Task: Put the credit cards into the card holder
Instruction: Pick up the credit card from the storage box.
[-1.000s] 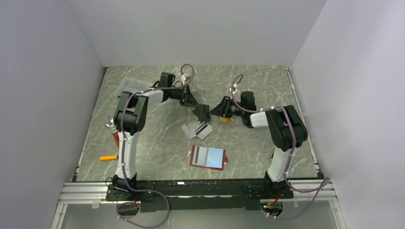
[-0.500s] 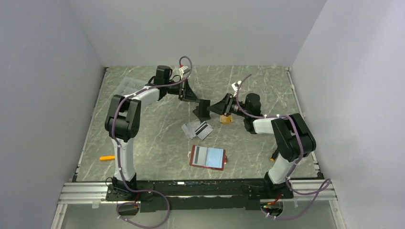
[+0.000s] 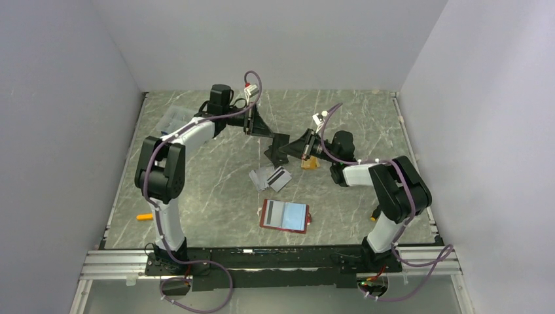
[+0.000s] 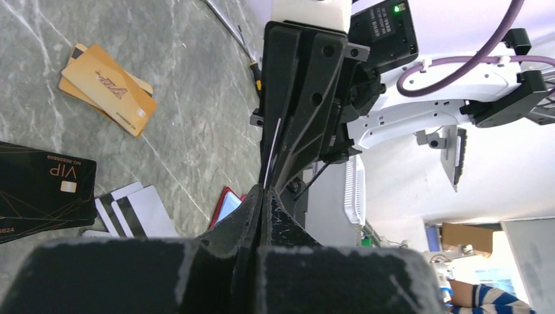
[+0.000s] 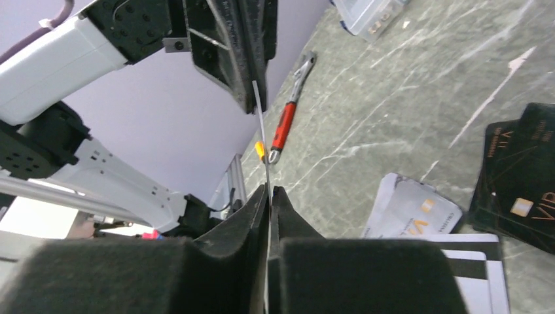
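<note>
A thin black credit card (image 4: 273, 147) hangs edge-on in the air between the two grippers. My left gripper (image 4: 264, 193) is shut on one end of it. My right gripper (image 5: 269, 191) is shut on the other end, where the card's edge (image 5: 262, 137) runs up to the left fingers. From above, the two grippers (image 3: 280, 144) (image 3: 296, 148) meet tip to tip over the table's middle. Black VIP cards (image 4: 39, 190) and grey-white striped cards (image 3: 271, 176) lie on the table below. The dark-red card holder (image 3: 285, 214) lies open nearer the bases.
Gold cards (image 3: 309, 163) lie under the right gripper. A clear plastic box (image 3: 173, 119) stands at the back left. A red-handled wrench (image 5: 288, 118) and an orange-handled tool (image 3: 147, 216) lie along the left side.
My right gripper has moved left up to the left gripper and closed its jaws on the card. The left arm has swung slightly back, still gripping the card.
</note>
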{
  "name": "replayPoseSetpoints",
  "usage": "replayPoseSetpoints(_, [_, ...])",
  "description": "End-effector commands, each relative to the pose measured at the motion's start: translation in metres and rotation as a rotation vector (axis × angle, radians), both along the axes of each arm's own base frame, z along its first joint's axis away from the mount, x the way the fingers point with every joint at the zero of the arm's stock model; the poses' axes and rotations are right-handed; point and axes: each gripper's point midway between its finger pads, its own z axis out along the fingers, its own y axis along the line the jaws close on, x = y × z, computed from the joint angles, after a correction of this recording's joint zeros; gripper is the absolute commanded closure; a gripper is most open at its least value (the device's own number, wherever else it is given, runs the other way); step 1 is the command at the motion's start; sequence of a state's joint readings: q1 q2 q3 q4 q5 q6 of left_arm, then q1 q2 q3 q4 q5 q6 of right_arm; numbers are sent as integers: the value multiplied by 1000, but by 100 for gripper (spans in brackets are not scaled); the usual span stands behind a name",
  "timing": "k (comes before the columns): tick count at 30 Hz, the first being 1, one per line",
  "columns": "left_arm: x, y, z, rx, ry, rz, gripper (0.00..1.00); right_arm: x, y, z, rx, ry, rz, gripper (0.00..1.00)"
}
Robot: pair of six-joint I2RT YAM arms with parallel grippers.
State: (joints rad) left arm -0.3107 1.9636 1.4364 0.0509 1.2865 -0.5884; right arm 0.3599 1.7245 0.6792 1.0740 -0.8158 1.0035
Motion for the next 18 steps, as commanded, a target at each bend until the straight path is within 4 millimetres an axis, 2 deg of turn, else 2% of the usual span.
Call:
replayPoseSetpoints(1, [-18, -3, 30, -17, -72, -36, 97, -1, -1, 32, 34, -77, -22, 100])
replayPoseSetpoints(3, [-23, -4, 33, 2, -84, -40, 96, -2, -1, 39, 42, -78, -25, 100])
replayPoseSetpoints(4, [-24, -3, 35, 17, -91, -36, 87, -4, -1, 44, 38, -86, -26, 100])
replayPoseSetpoints(5, [-26, -2, 38, 35, -104, -30, 70, -6, -3, 51, 34, -102, -28, 100])
replayPoseSetpoints(7, [-30, 3, 45, 79, -140, -16, 18, -13, -6, 59, 6, -124, -29, 100])
replayPoseSetpoints(8, [-33, 6, 50, 95, -160, -18, 2, -16, -8, 64, -8, -138, -32, 100])
replayPoseSetpoints(11, [-51, 14, 78, 135, -247, -18, 1, -26, -14, 82, -42, -196, -42, 100])
replayPoseSetpoints(14, [-69, 26, 112, 189, -441, -9, 1, -38, -16, 109, -47, -262, -17, 100])
replayPoseSetpoints(15, [-69, 34, 113, 223, -487, 3, 1, -42, -16, 114, -50, -271, -10, 100])
replayPoseSetpoints(18, [-73, 67, 71, 371, -359, 67, 1, -51, -18, 139, -40, -332, -3, 100])
